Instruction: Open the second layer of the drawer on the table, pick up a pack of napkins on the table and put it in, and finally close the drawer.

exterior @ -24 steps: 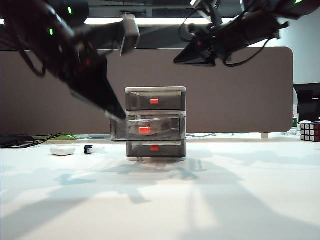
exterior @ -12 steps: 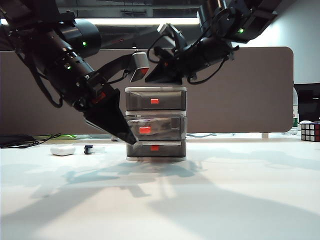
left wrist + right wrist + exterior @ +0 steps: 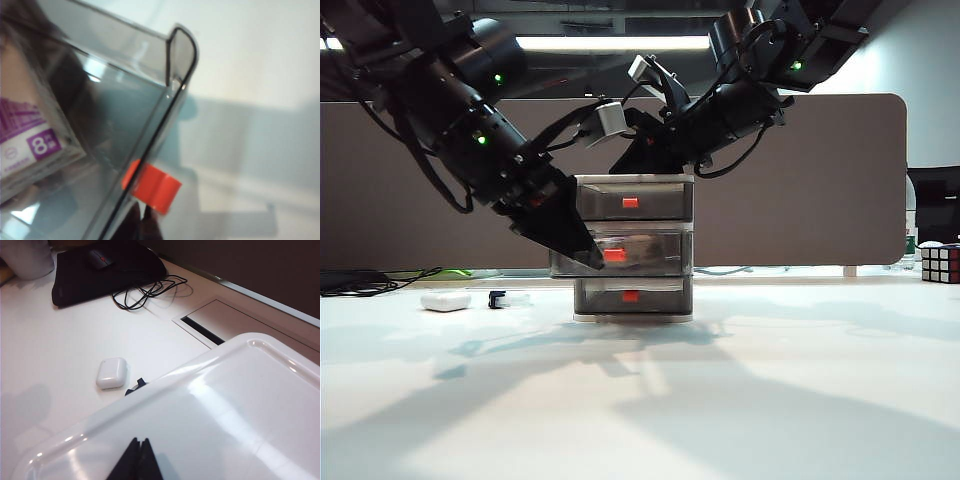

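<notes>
The drawer [image 3: 633, 245] stands at the middle of the table [image 3: 770, 400], three smoky-grey layers in a white frame. The second layer [image 3: 655, 252] sticks out a little toward the front. Inside it lies the pack of napkins [image 3: 30, 145], beige with a purple label. My left gripper [image 3: 592, 262] [image 3: 143, 220] is shut, its tips at the second layer's front wall just beside the red-orange handle [image 3: 152, 187]. My right gripper [image 3: 618, 168] [image 3: 139, 441] is shut too, tips close over the cabinet's white top [image 3: 240, 405]; whether they touch it I cannot tell.
A small white oval case [image 3: 445, 300] [image 3: 111, 372] and a small dark object [image 3: 497, 298] lie left of the cabinet. A puzzle cube [image 3: 940, 263] sits at the far right. A black bag [image 3: 105, 270] with a cable lies beyond the case.
My left gripper swung down from the upper left to the second layer's front. The right gripper dropped from high on the right onto the cabinet's top. The second layer sticks out slightly less.
</notes>
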